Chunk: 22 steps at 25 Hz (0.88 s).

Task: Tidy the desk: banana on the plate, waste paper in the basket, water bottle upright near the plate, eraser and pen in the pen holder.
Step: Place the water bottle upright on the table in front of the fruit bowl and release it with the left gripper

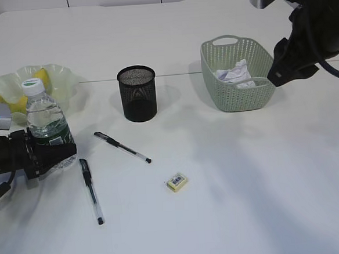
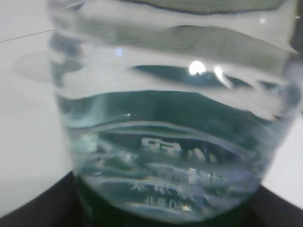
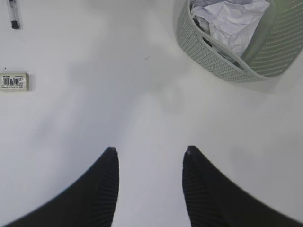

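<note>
The water bottle (image 1: 43, 112) stands upright on the desk (image 1: 249, 185) just in front of the plate (image 1: 67, 76), where the banana (image 1: 18, 104) lies. My left gripper (image 1: 55, 152) is open around the bottle's lower part. That bottle (image 2: 170, 118) fills the left wrist view, with the gripper (image 2: 165, 208) flanking it. Two pens (image 1: 122, 147) (image 1: 91, 190) and the eraser (image 1: 177, 182) lie on the desk in front of the pen holder (image 1: 137, 94). Waste paper (image 1: 235, 74) sits in the basket (image 1: 240, 93). My right gripper (image 1: 276, 76) hangs open and empty beside the basket.
In the right wrist view the open right gripper (image 3: 150, 151) hovers over bare desk, with the basket (image 3: 203, 52) and its paper (image 3: 236, 19) at upper right. The eraser (image 3: 14, 81) and a pen tip (image 3: 13, 14) lie far left.
</note>
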Each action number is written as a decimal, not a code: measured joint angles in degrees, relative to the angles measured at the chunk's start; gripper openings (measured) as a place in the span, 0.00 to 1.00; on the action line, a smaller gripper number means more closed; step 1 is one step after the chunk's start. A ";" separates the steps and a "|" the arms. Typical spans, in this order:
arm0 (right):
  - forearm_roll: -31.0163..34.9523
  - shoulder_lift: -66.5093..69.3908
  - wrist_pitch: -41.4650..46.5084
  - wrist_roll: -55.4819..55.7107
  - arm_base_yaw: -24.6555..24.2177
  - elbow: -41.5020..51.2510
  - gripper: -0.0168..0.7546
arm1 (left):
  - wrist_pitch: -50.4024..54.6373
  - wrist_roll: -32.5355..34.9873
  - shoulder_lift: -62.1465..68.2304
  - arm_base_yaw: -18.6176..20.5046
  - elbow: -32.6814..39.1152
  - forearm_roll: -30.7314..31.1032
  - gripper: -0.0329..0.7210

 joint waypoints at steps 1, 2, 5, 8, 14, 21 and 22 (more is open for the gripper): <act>0.00 0.12 0.00 0.00 0.00 0.00 0.45 | 0.11 0.00 0.09 0.00 0.00 0.00 0.66; 0.00 0.20 0.00 0.00 0.00 0.00 0.45 | 0.11 0.00 0.09 0.00 0.00 0.00 0.67; 0.00 0.81 0.00 0.00 0.00 0.00 0.45 | -0.50 -0.45 0.70 0.00 0.00 0.00 0.75; 0.00 1.30 0.00 0.00 0.00 0.00 0.45 | -0.65 -1.11 1.09 0.11 0.10 -0.10 0.83; 0.00 1.30 0.00 0.00 0.00 0.00 0.45 | -0.86 -1.75 0.60 0.11 0.21 -0.45 0.87; 0.00 1.30 0.00 0.00 0.00 0.00 0.45 | -4.36 -2.78 -3.60 0.20 0.58 -0.33 0.87; 0.00 1.30 0.00 0.00 0.00 0.00 0.45 | -4.36 -2.88 -4.40 0.20 0.58 -0.33 0.87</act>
